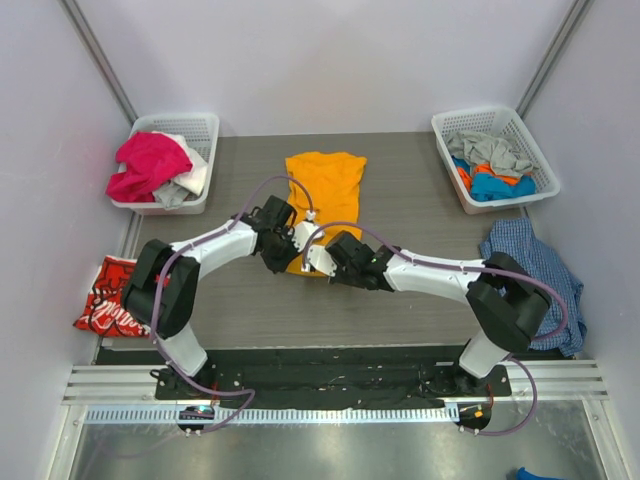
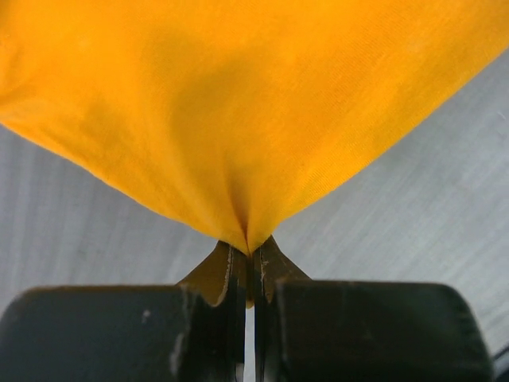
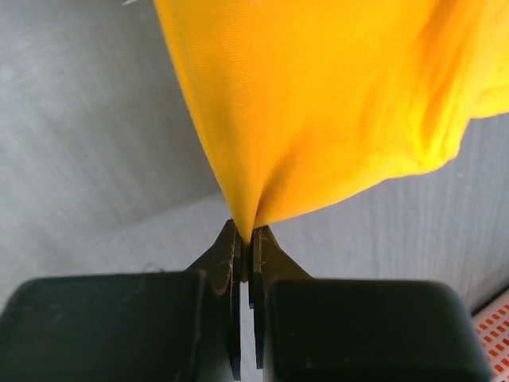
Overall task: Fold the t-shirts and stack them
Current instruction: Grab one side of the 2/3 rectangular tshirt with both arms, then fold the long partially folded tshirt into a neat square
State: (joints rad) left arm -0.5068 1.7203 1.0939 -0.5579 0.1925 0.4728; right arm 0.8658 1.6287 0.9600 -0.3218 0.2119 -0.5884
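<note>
Orange-yellow t-shirt [image 1: 326, 185] lies mid-table, its near hem pinched tight by my left gripper [image 2: 249, 253] and right gripper [image 3: 245, 237]; I judge the fold half done, with the red t-shirt [image 1: 108, 300] well apart at the left edge, nothing stacked on it.

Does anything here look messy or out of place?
Yes. The red t-shirt lies bunched over the left edge of the table, and a blue checked shirt sprawls crumpled over its right edge. The orange t-shirt, pinched by the left gripper and right gripper, looks normal.
</note>
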